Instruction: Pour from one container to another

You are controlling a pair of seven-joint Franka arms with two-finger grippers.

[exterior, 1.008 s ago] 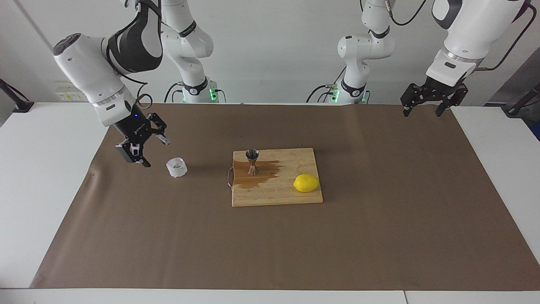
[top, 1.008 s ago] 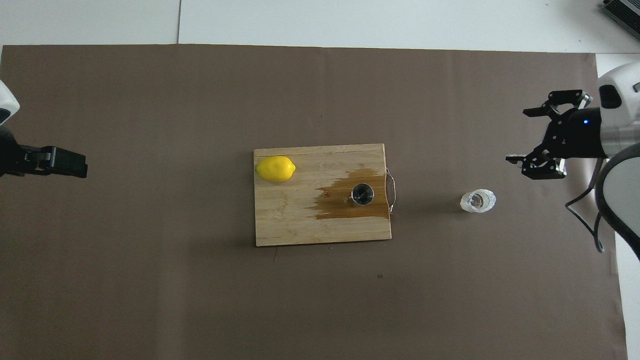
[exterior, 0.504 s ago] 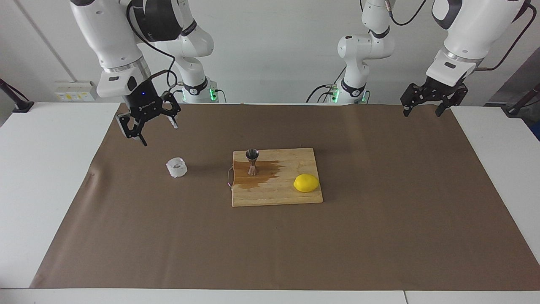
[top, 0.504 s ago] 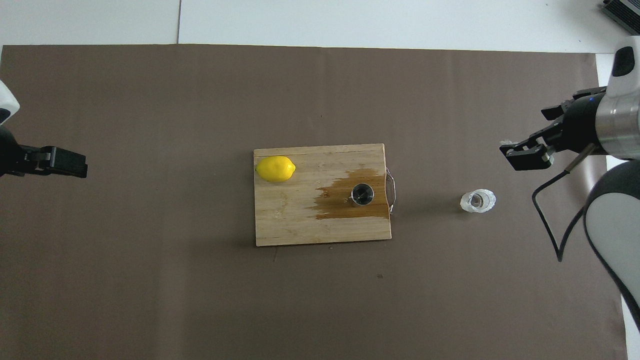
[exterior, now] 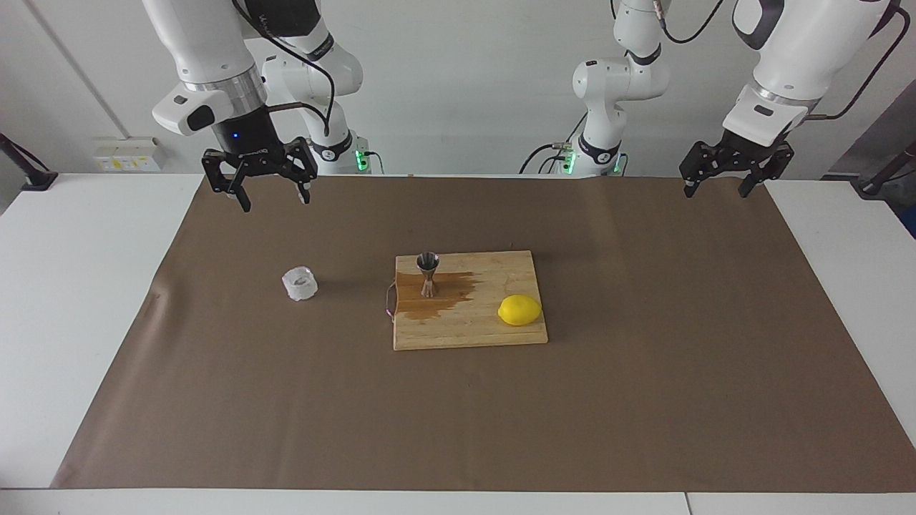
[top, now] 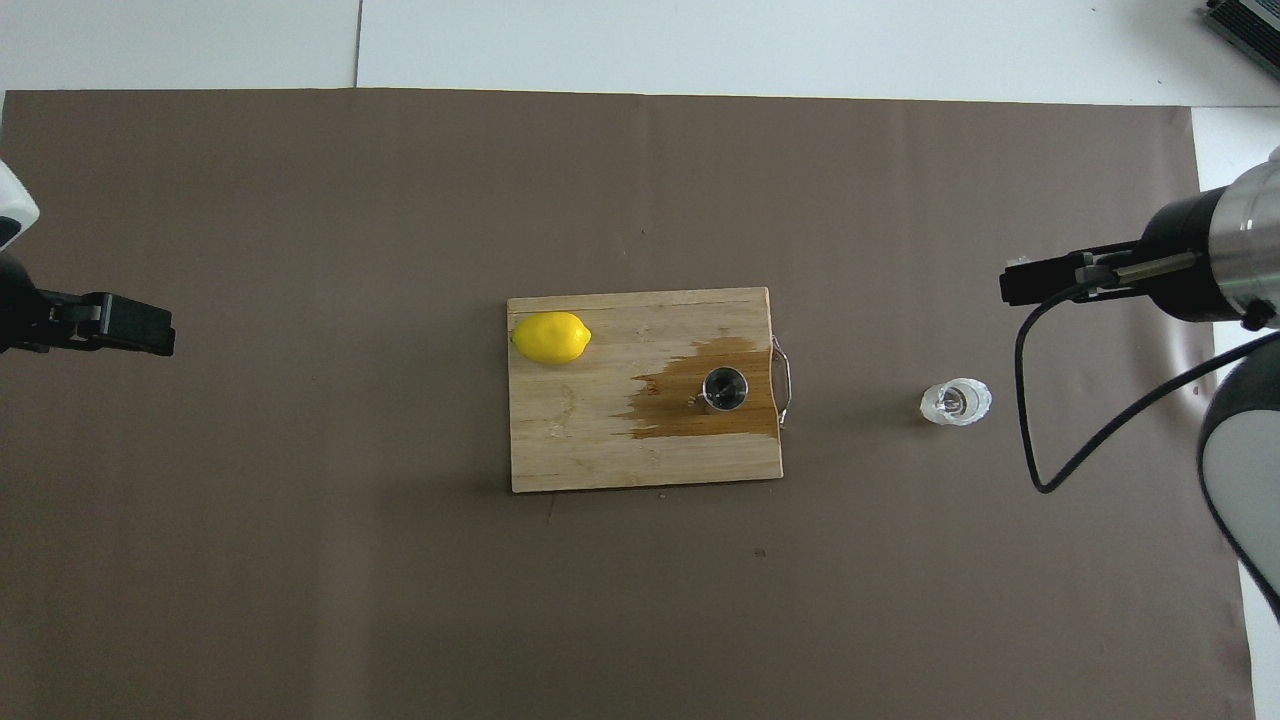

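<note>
The clear glass tumbler [exterior: 299, 284] [top: 955, 402] stands upright on the brown mat, toward the right arm's end of the table. The steel jigger [exterior: 428, 274] [top: 725, 389] stands upright on the wooden cutting board [exterior: 494, 335] [top: 575, 440], in a dark wet patch [exterior: 447, 297]. My right gripper [exterior: 275, 203] [top: 1032, 284] hangs open and empty over the mat, pointing down, well clear of the tumbler. My left gripper [exterior: 716, 192] [top: 125, 330] waits open and empty over the mat's edge at the left arm's end.
A yellow lemon [exterior: 519, 310] [top: 551, 337] lies on the board at its corner toward the left arm. A metal handle [top: 783, 385] sticks out of the board's edge facing the tumbler. The brown mat [exterior: 644, 400] covers most of the white table.
My right gripper has risen and swung away from the tumbler toward its own base, twisting about its wrist. The tumbler, jigger, lemon and left arm have not moved.
</note>
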